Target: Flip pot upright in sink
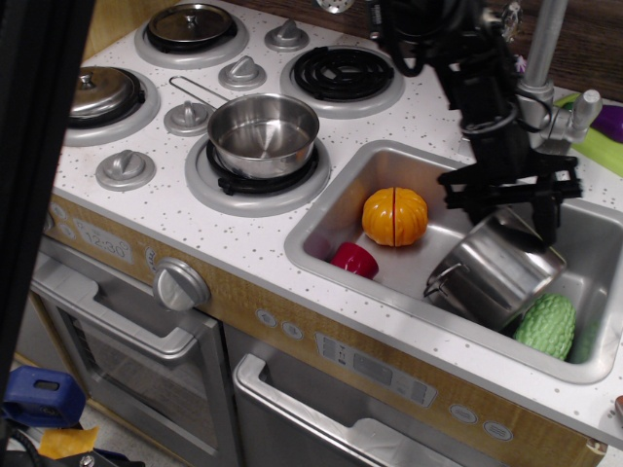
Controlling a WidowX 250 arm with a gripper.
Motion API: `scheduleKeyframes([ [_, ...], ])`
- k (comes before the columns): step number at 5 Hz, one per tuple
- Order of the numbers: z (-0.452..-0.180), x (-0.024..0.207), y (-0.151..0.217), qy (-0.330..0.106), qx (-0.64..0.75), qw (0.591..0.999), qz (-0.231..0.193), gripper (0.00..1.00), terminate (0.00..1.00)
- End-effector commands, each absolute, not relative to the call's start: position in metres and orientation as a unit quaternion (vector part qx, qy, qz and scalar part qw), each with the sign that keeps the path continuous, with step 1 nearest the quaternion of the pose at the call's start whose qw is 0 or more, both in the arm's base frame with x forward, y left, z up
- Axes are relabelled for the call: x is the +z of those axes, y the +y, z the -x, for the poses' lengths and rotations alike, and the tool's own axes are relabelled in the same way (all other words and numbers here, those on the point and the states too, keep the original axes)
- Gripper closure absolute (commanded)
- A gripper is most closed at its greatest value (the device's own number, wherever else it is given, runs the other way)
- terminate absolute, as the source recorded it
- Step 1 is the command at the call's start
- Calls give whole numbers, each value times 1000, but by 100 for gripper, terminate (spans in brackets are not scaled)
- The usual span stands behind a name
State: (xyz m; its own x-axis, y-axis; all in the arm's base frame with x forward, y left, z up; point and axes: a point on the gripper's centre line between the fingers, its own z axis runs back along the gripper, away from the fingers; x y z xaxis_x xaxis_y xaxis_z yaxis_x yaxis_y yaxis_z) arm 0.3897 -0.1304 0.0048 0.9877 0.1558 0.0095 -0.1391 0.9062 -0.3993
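Observation:
The shiny steel pot point(496, 277) lies tilted on its side in the right half of the silver-grey sink point(321, 222). One loop handle point(438, 282) points to the lower left. My black gripper point(508, 222) comes down from above onto the pot's raised upper end. One finger point(465, 199) stands on its left side and the other point(551, 222) on its right. The fingers press against the pot's wall and hold it. The pot's opening is hidden from this view.
An orange toy pumpkin point(394, 216) and a red toy piece point(353, 260) lie in the sink's left half. A green bumpy vegetable point(545, 326) sits just right of the pot. The faucet point(540, 68) stands behind my arm. A long-handled saucepan point(263, 134) sits on the front burner.

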Motion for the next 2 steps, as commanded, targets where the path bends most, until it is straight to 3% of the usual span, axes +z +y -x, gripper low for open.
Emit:
scheduleKeyframes([
  [1, -393, 28, -141, -58, 81, 984, 149, 100, 0],
  [2, -398, 32, -134, -92, 53, 992, 69, 100, 0],
])
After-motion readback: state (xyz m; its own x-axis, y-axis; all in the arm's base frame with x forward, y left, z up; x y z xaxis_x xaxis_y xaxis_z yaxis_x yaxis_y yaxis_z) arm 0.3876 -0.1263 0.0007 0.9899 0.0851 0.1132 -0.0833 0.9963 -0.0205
